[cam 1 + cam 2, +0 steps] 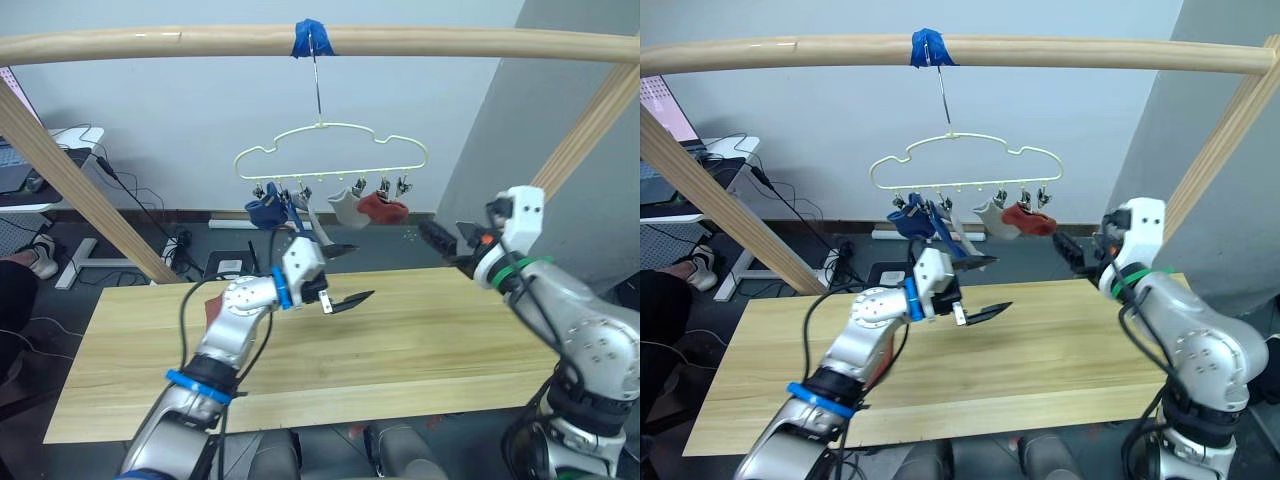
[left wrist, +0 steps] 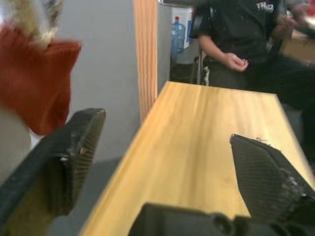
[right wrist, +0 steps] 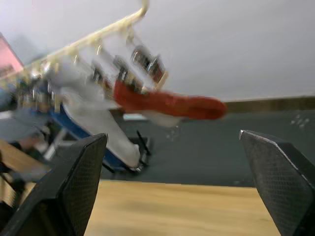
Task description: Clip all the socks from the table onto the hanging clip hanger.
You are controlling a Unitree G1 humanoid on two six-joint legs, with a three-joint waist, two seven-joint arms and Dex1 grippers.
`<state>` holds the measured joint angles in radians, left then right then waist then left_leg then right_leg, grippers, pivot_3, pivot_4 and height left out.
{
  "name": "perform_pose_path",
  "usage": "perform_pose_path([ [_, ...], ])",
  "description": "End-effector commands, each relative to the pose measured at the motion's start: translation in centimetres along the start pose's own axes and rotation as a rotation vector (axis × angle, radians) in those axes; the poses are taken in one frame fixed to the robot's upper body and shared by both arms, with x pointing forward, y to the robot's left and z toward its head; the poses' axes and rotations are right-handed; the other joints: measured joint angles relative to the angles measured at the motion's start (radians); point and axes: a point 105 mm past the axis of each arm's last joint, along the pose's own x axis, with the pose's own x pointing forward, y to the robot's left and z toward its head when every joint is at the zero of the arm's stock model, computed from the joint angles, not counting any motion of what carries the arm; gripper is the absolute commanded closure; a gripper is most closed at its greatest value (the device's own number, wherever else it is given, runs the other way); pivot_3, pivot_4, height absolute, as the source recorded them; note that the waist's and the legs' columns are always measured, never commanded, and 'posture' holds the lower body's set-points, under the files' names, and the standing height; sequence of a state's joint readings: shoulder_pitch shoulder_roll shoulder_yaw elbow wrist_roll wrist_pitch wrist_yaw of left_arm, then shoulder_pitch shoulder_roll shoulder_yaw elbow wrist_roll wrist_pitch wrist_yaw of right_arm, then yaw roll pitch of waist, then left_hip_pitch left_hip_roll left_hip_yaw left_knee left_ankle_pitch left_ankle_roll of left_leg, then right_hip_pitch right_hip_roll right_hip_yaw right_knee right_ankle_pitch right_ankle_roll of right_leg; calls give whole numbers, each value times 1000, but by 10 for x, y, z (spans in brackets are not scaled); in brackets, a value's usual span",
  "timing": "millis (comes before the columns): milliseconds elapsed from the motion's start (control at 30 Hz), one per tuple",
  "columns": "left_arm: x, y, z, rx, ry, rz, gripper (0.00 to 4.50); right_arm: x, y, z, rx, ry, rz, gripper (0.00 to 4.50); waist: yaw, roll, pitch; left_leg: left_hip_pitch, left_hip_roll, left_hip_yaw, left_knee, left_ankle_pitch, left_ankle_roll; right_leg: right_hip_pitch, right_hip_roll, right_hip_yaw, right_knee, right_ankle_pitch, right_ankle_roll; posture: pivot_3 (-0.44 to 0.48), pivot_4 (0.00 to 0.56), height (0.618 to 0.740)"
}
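Rust-red sock (image 1: 214,301) lies on the table (image 1: 420,340) mostly hidden behind the left forearm, only an edge showing. Pale yellow clip hanger (image 1: 330,150) hangs by its hook from the blue-taped wooden pole (image 1: 400,42), carrying blue socks (image 1: 268,211), a light grey sock (image 1: 347,207) and another rust-red sock (image 1: 383,208); how the blue ones overlap is hard to make out. Left gripper (image 1: 345,275) is raised above the table below the hanger, fingers wide apart, holding nothing. Right gripper (image 1: 445,245) is lifted just right of the hanger, fingers spread wide, holding nothing.
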<state>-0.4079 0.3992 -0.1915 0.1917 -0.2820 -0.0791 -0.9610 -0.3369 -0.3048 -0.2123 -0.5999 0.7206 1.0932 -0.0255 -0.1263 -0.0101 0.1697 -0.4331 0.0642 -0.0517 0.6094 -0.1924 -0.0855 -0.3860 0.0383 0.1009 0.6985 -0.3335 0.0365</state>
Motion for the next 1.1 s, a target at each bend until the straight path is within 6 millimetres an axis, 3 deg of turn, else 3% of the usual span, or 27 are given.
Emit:
perform_pose_path([
  [33,-17,6,28,-161,-63,28,8,3,10,17,-96,-170,-6,172,5,0,1,0,0,0,0,0,0,0,0,0,0,0,0,-45,175,740],
  [100,-27,11,31,-247,-50,77,0,5,8,16,-122,-211,-38,580,13,-1,1,0,0,0,1,0,0,0,0,0,0,0,0,-30,177,740],
  [200,-40,18,29,-283,26,184,0,10,8,15,-188,-250,-66,1652,27,-2,2,0,-1,-1,2,0,0,1,-1,0,0,0,0,-6,181,740],
  [300,-58,34,27,-112,83,416,0,14,5,15,-208,-286,-104,1652,42,-2,5,1,-1,0,2,0,0,1,-1,0,0,0,0,9,182,740],
  [467,-64,18,36,-298,-29,300,0,24,5,18,-237,-338,-143,1652,67,-6,11,1,0,-1,1,0,0,1,-1,-1,0,0,0,34,180,740],
  [600,-94,29,-6,-363,96,481,0,29,7,25,-249,-388,-166,1652,74,-5,12,1,-1,0,1,0,0,1,-2,0,0,0,0,43,177,740],
  [700,-109,31,-25,-367,175,574,0,24,24,33,-210,-428,-60,1652,77,-6,12,1,-1,0,1,0,0,1,-2,-1,0,0,-1,39,177,740],
  [800,-120,27,-44,-357,268,610,0,14,38,24,-199,-362,91,1652,88,-6,13,1,-1,0,1,0,0,1,-2,-1,-1,1,-1,38,178,740],
  [867,-122,26,-50,-351,296,627,0,8,36,20,-215,-316,127,1652,97,-6,13,1,-1,0,1,0,0,1,-3,-1,-1,3,-4,38,178,740],
  [1000,-110,20,-42,-311,254,573,0,9,12,14,-289,-249,58,1652,99,-7,14,1,-2,0,2,0,0,1,-4,-1,-1,3,-5,27,167,740],
  [1100,-92,9,-15,-270,146,437,0,15,-2,17,-310,-260,-32,1652,97,-7,14,1,-2,1,2,0,0,1,-4,-1,-1,3,-4,34,163,740],
])
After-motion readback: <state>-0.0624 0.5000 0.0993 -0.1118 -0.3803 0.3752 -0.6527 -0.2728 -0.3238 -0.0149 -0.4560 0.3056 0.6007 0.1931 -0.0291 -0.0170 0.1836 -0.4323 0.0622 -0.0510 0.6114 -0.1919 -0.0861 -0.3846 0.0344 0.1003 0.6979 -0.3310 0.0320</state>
